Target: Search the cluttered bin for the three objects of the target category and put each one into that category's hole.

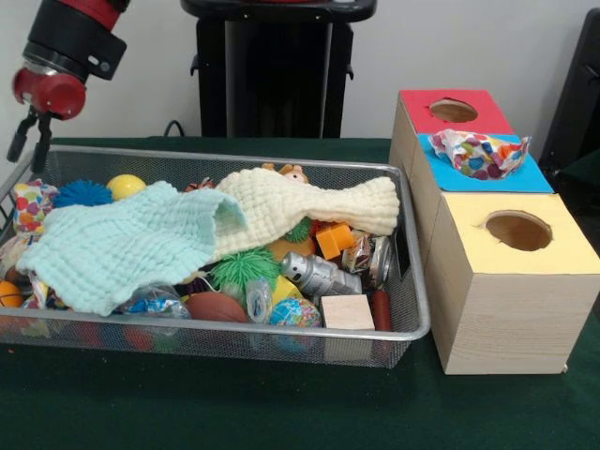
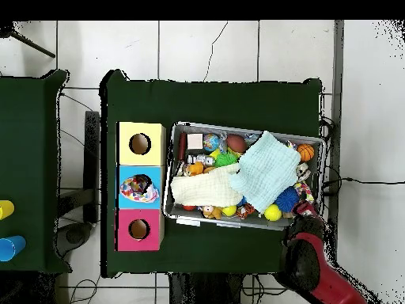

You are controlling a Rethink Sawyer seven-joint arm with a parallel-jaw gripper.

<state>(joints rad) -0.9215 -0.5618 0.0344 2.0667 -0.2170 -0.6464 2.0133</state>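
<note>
Gripper (image 1: 29, 139) hovers with fully parted, empty fingers above the basket (image 1: 412, 281) corner, likely targeting the dotted cloth (image 1: 31, 204); another fills the blue box's hole (image 1: 478, 153).

You've got wire-mesh metal bin (image 1: 412, 309), matt knitted mint cloth (image 1: 112, 244), cream knit (image 1: 309, 206), bare-wood boxes (image 1: 497, 319), soft dotted cloth (image 1: 478, 153).

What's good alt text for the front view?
A polka-dot cloth sits bunched on the blue-topped box's hole, beside a wire mesh bin of toys under a mint knitted cloth and a cream knitted cloth; the claw hangs over its far corner.
</note>
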